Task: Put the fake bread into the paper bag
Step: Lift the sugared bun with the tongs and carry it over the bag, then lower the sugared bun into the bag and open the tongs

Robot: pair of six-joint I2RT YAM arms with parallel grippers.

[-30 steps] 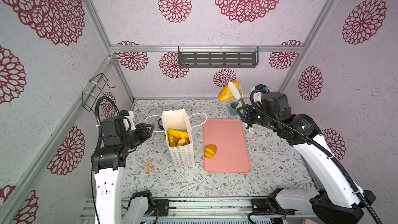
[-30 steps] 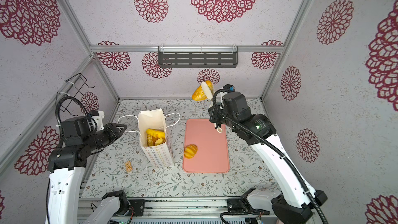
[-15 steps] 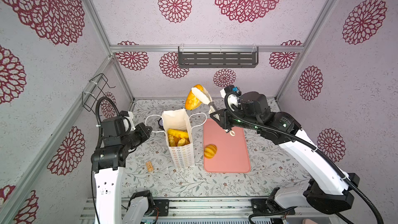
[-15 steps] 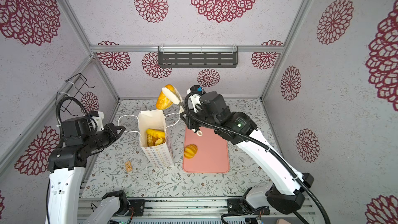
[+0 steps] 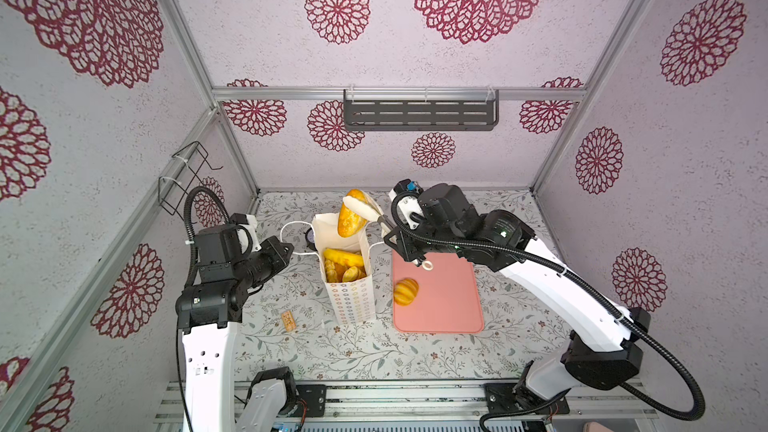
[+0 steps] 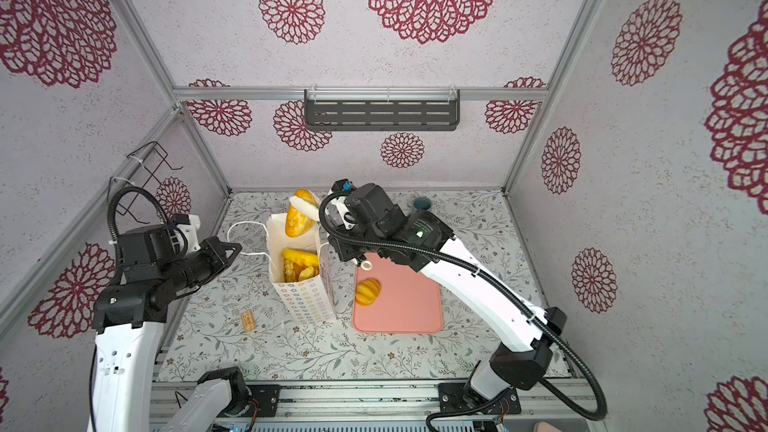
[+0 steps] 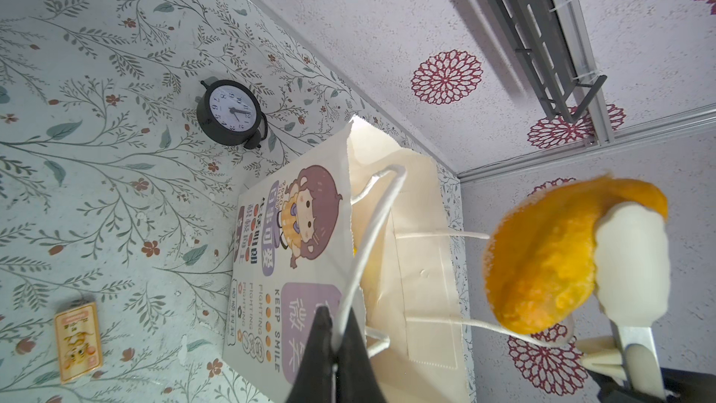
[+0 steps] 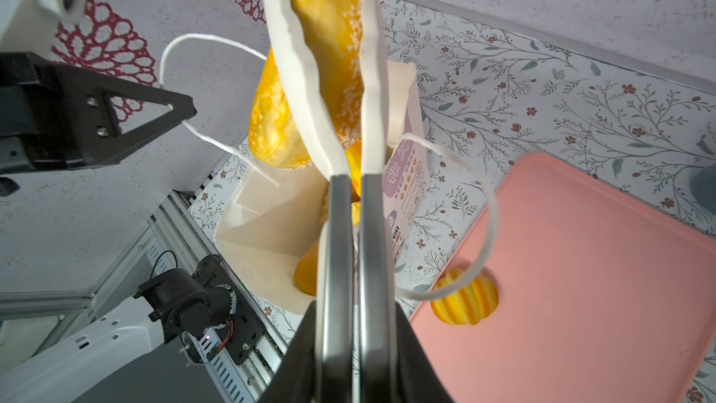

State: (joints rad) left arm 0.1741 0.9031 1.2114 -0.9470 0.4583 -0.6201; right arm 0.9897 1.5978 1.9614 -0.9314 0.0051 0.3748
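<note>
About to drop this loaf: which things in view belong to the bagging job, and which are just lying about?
Job: paper bag, handle in left gripper; loaf in tongs; ridged bun on pink mat; bread inside bag.
Lying about: clock, cracker piece, bluish cup.

The paper bag (image 5: 353, 301) looks matt, the fake bread (image 5: 351, 222) faintly glossy, the tongs (image 8: 335, 246) metal, the mat (image 5: 449, 301) smooth.

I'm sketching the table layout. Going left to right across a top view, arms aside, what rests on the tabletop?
Tan cracker-like piece → paper bag → ridged bun, which sits on the left part of the pink mat.
</note>
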